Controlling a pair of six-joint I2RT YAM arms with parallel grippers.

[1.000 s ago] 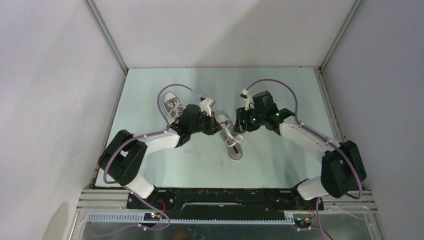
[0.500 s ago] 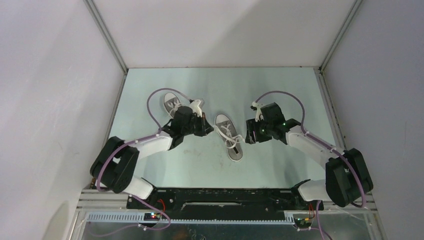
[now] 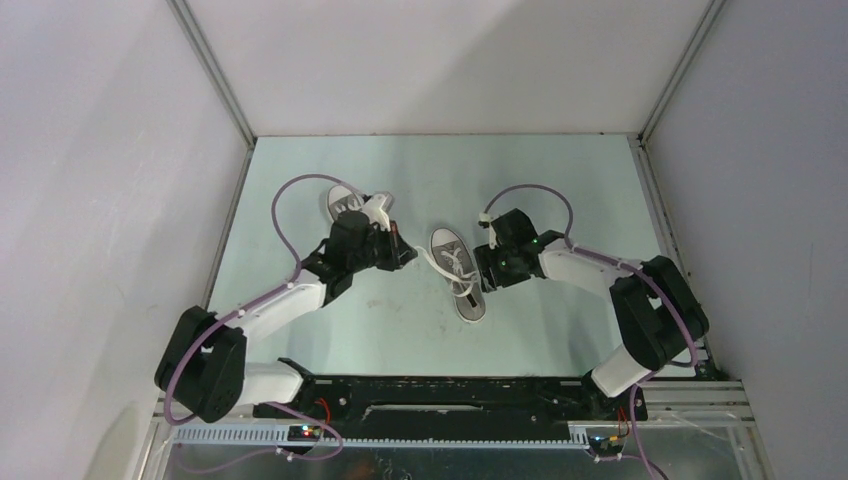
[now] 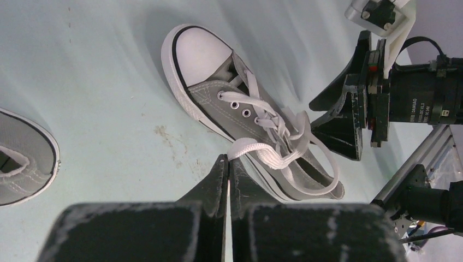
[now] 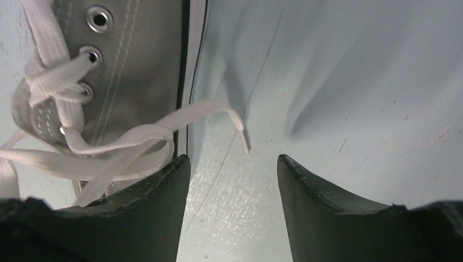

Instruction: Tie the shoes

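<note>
One grey shoe point(image 3: 457, 272) with a white toe cap lies mid-table, toe pointing away, its white laces loose. My left gripper point(image 3: 407, 256) sits just left of it, shut on a white lace point(image 4: 256, 150) that curves slackly from the fingertips point(image 4: 221, 164) to the shoe point(image 4: 229, 95). My right gripper point(image 3: 484, 270) is low at the shoe's right side. It is open with only bare table between its fingers point(image 5: 306, 185). A free lace end point(image 5: 218, 109) lies just ahead of them, beside the shoe point(image 5: 131, 60). The second shoe point(image 3: 343, 203) lies further left, partly hidden by my left arm.
The pale green table point(image 3: 400, 320) is boxed in by white walls at the left, back and right. The second shoe's heel point(image 4: 22, 158) shows at the left edge of the left wrist view. The arm bases and a black rail point(image 3: 440, 395) run along the near edge.
My left gripper has drawn back to the left with the lace, away from the shoe. My right gripper has dropped beside the shoe's right side and its jaws have opened wider.
</note>
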